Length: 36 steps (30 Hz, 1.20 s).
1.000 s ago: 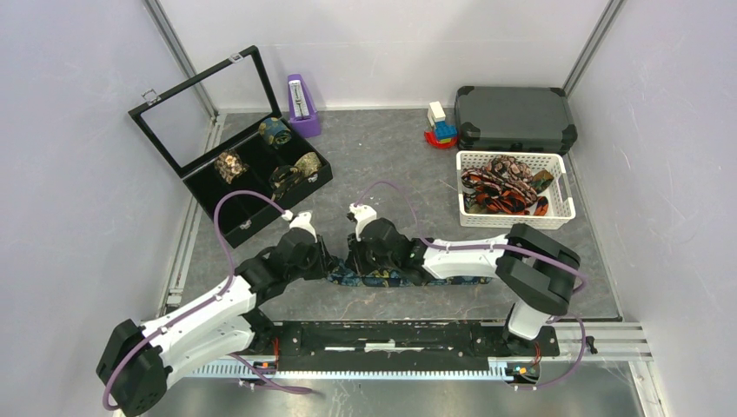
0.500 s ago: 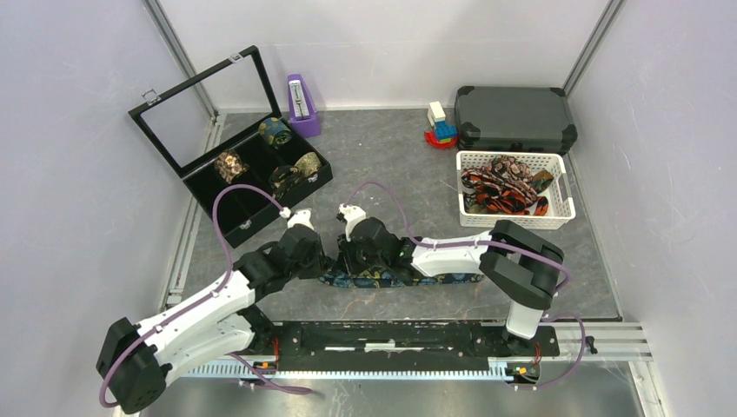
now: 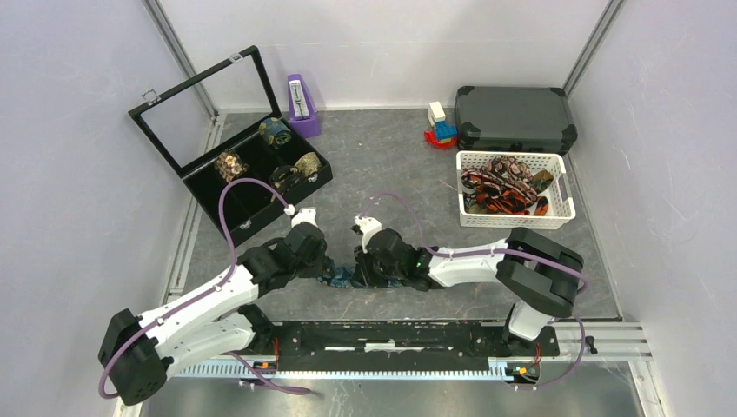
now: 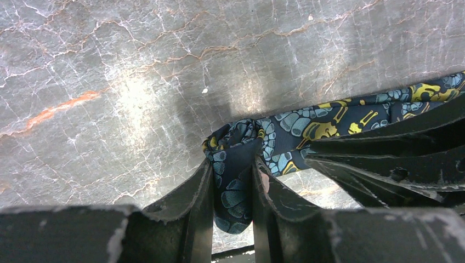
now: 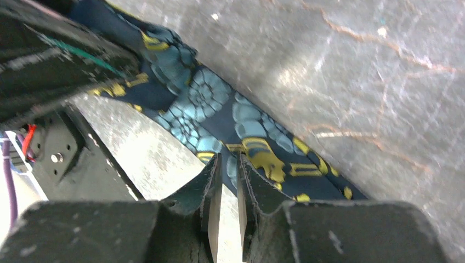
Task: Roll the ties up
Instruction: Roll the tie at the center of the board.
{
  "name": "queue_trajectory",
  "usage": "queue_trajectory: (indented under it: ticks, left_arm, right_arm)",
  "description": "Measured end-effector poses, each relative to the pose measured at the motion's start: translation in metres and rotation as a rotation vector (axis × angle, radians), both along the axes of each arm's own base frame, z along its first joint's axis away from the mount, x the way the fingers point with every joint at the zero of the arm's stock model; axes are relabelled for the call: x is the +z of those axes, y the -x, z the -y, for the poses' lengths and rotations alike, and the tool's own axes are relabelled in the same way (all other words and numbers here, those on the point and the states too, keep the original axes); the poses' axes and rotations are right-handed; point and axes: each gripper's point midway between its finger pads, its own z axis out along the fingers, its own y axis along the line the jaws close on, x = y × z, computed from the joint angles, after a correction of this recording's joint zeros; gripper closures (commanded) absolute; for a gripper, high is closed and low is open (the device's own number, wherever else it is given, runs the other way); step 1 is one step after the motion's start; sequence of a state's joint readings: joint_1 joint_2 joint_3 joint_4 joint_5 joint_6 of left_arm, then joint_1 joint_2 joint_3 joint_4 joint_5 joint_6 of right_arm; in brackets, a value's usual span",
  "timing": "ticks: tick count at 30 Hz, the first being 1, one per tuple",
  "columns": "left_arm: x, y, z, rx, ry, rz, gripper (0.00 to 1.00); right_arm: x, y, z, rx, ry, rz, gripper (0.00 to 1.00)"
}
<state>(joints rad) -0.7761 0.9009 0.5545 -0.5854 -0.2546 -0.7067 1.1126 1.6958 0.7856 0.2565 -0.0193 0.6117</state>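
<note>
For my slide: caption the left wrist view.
Left gripper pinches the coiled end of the navy paisley tie on grey table.

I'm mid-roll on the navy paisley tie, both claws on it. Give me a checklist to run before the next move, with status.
1. Left claw grips the coiled end of the navy paisley fabric tie: ok.
2. Right claw pinches the tie's edge further along: no, it is shut on nothing.
3. Tie flat and untwisted between the claws: cannot tell, the arms cover it from above.
4. Black hinged display box has an empty compartment: ok.
5. White plastic basket apart from the right arm: ok.
</note>
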Motion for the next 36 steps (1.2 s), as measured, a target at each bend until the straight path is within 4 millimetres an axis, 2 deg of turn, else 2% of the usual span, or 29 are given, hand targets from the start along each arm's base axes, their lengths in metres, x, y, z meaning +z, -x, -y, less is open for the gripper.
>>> queue_trajectory:
  ticks: [4,9,14,19,22,25,31,36]
  left_arm:
    - [-0.002,0.002,0.000,-0.010,-0.016,-0.006,0.98]
    - [-0.001,0.003,0.001,-0.029,-0.025,-0.002,0.98]
    - [0.001,0.005,0.002,-0.048,-0.067,0.002,0.98]
    - [0.001,0.006,0.003,-0.076,-0.197,0.000,0.98]
    - [0.001,0.005,0.001,-0.079,-0.275,-0.002,0.98]
    - [-0.002,0.004,-0.002,-0.082,-0.351,-0.010,0.98]
    - [-0.011,0.006,-0.008,-0.075,-0.475,-0.038,0.98]
    - [-0.011,0.004,-0.004,-0.070,-0.583,-0.042,0.98]
  right_arm:
    - [-0.010,0.007,0.018,-0.010,0.028,-0.006,0.79]
    - [-0.012,0.006,0.021,-0.016,0.035,-0.003,0.79]
    - [-0.008,0.004,0.021,-0.023,0.026,0.011,0.79]
    - [0.009,-0.005,0.030,-0.061,0.009,0.053,0.79]
    - [0.021,-0.015,0.045,-0.109,-0.003,0.079,0.78]
    - [0.023,-0.026,0.067,-0.171,0.005,0.093,0.78]
    - [0.012,-0.039,0.110,-0.273,0.050,0.091,0.78]
    - [0.004,-0.040,0.135,-0.319,0.075,0.080,0.78]
